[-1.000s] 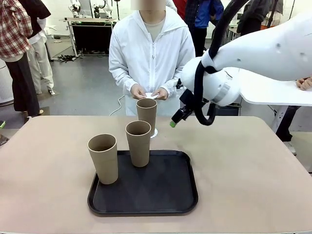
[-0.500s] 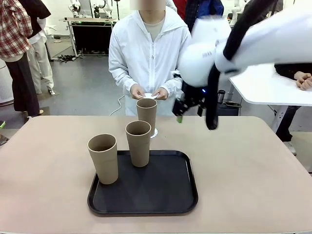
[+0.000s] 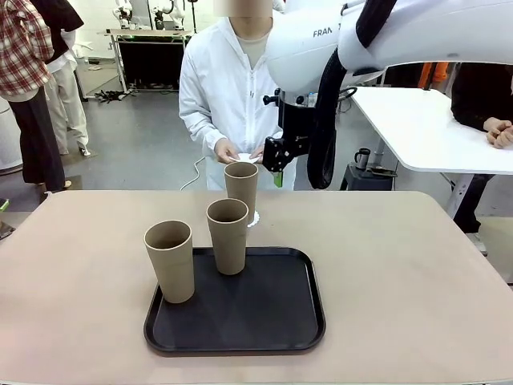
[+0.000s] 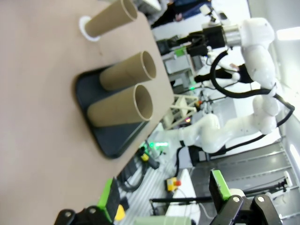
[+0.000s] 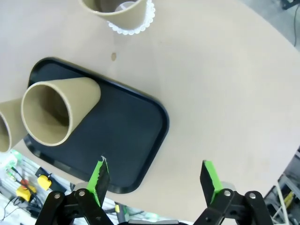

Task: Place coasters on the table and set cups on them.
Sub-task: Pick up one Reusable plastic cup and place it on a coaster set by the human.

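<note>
One tan cup (image 3: 241, 183) stands on a lacy white coaster (image 3: 254, 218) on the beige table (image 3: 401, 273), just behind the black tray (image 3: 264, 309). Two more cups (image 3: 228, 235) (image 3: 170, 261) stand on the tray. The person across the table holds white coasters (image 3: 247, 156) in both hands. My right gripper (image 3: 277, 168) hangs open in the air beside those hands, to the right of the far cup. From its wrist I look down on that cup (image 5: 115, 9), its coaster (image 5: 136, 26) and a tray cup (image 5: 58, 110); the right gripper (image 5: 154, 176) is empty. My left gripper (image 4: 164, 192) is open and empty, well away from the cups (image 4: 126, 71).
A white table (image 3: 433, 128) stands at the right beyond the beige one, with a small dark mug (image 3: 364, 156) near it and someone's arm (image 3: 501, 132) resting on it. Other people stand in the background at the left.
My right arm has moved upward, to a spot right of the far cup near the person's hands. Cups, tray and coaster have not moved.
</note>
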{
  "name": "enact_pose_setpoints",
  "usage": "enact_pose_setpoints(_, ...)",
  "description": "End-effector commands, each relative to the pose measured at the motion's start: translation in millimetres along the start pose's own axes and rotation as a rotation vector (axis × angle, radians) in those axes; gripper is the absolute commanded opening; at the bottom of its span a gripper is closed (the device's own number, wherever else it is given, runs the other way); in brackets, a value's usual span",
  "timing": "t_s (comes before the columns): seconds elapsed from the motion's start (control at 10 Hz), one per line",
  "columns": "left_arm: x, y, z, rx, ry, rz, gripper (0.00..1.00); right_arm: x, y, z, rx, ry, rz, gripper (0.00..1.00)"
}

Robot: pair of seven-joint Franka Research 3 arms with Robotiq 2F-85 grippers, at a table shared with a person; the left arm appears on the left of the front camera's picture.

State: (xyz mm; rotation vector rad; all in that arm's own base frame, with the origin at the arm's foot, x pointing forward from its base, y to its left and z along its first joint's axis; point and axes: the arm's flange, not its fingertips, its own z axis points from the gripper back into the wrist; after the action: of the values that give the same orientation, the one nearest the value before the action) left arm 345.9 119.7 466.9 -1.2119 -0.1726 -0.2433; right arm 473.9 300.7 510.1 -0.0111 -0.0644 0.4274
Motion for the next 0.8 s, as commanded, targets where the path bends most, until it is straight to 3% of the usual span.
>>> enact_pose_setpoints(0.0, -0.5, -1.5, 1.4, -0.006, -0.006, -0.005, 1.0, -5.3, 10.4, 7.5, -0.002, -0.005, 0.012, 1.0)
enact_pose_setpoints(0.7, -0.5, -1.5, 1.4, -0.006, -0.006, -0.005, 1.0, -5.3, 10.4, 7.5, -0.002, -0.005, 0.012, 1.0)
